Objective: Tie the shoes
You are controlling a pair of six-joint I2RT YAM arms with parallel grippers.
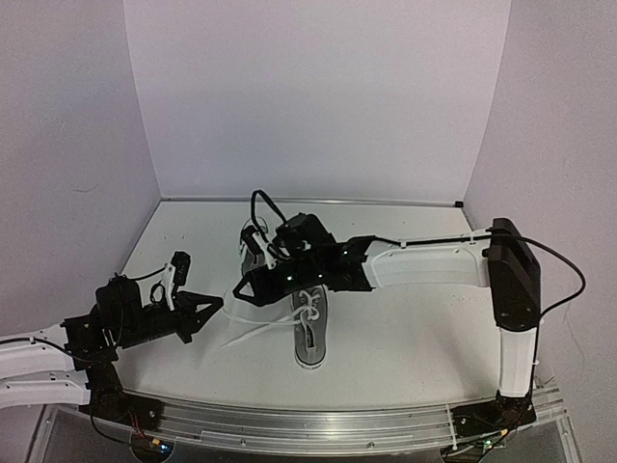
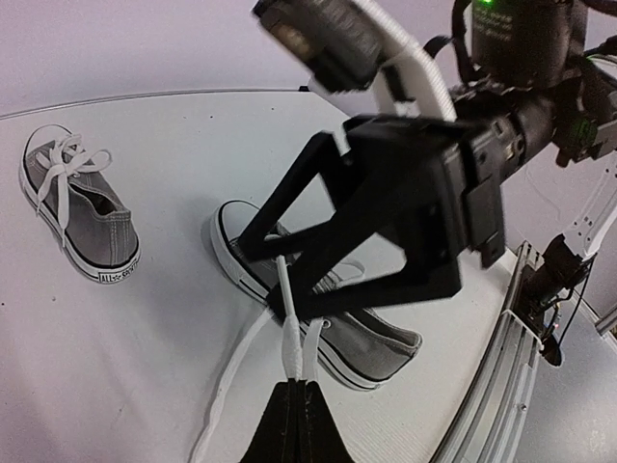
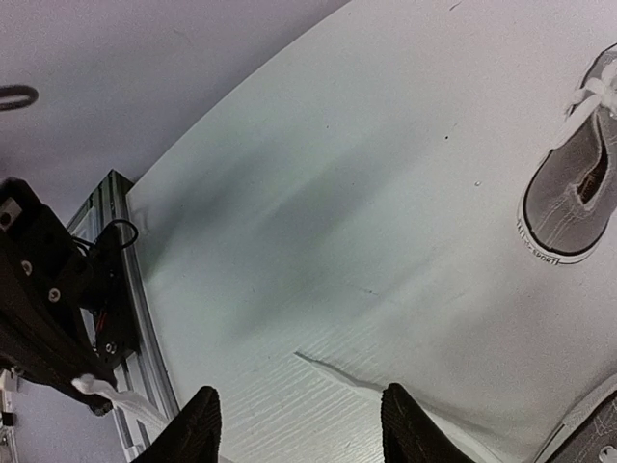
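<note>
Right now your left gripper [image 2: 294,405] is pinched shut on one white lace [image 2: 286,318] of the near sneaker [image 1: 310,338]. The lace is stretched toward the worktop's left edge, probably to hold it taut. Your right gripper [image 3: 302,391] hangs wide open above a loose lace end [image 3: 357,378], apparently ready to take it. The second sneaker [image 2: 82,207] lies nearer the far edge.

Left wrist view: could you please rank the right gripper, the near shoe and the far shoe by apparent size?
1. right gripper, closest to the camera
2. near shoe
3. far shoe
The shoes may well match; distance could explain the difference.
</note>
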